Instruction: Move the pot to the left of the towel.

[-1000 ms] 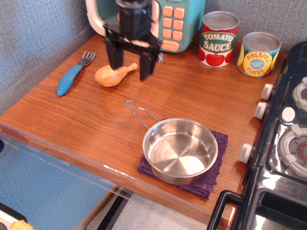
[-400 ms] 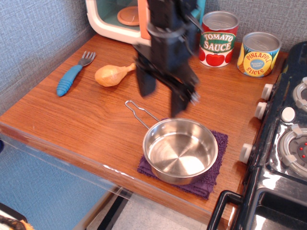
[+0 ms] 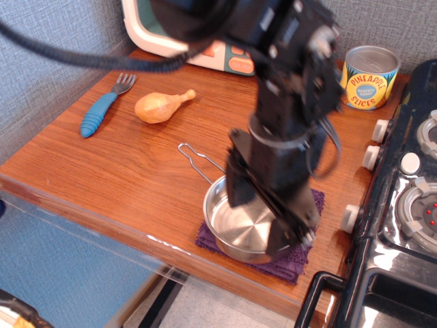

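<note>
The shiny steel pot (image 3: 229, 227) sits on the dark purple towel (image 3: 292, 263) near the front right of the wooden counter. Its looped wire handle (image 3: 196, 157) points back-left. My gripper (image 3: 263, 215) is low over the pot with its two fingers spread apart. One finger (image 3: 237, 183) is over the pot's back-left rim and the other (image 3: 288, 234) is at its front-right side. The jaws look open and hold nothing. My arm hides most of the pot's right half and much of the towel.
A toy drumstick (image 3: 160, 106) and a blue-handled fork (image 3: 102, 109) lie at the back left. A pineapple can (image 3: 369, 76) and a toy microwave (image 3: 167, 34) stand at the back. A black stove (image 3: 410, 205) borders the right. The counter's front edge (image 3: 123, 225) is close to the towel.
My arm has swung from the back by the microwave forward, right and down, and now hangs over the pot. It now hides the tomato sauce can. The pot and towel have not moved.
</note>
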`<state>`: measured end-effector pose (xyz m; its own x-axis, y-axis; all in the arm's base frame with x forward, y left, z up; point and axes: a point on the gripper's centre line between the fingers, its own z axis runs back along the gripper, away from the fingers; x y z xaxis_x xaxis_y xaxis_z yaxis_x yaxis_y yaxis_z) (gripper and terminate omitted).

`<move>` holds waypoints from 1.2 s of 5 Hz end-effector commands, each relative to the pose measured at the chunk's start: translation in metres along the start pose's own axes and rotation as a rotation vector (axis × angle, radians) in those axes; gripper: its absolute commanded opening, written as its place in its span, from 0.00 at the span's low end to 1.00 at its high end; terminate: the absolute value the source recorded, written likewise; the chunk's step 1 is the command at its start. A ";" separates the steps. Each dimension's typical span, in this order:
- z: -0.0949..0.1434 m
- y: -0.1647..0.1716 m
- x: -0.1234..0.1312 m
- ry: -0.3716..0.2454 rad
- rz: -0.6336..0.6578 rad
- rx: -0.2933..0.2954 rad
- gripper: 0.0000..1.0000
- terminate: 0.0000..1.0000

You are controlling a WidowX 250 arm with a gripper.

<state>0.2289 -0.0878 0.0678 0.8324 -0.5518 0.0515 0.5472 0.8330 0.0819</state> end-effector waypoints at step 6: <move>-0.028 0.015 0.016 0.042 0.085 0.003 0.00 0.00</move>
<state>0.2510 -0.0885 0.0333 0.8758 -0.4822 -0.0203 0.4823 0.8730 0.0724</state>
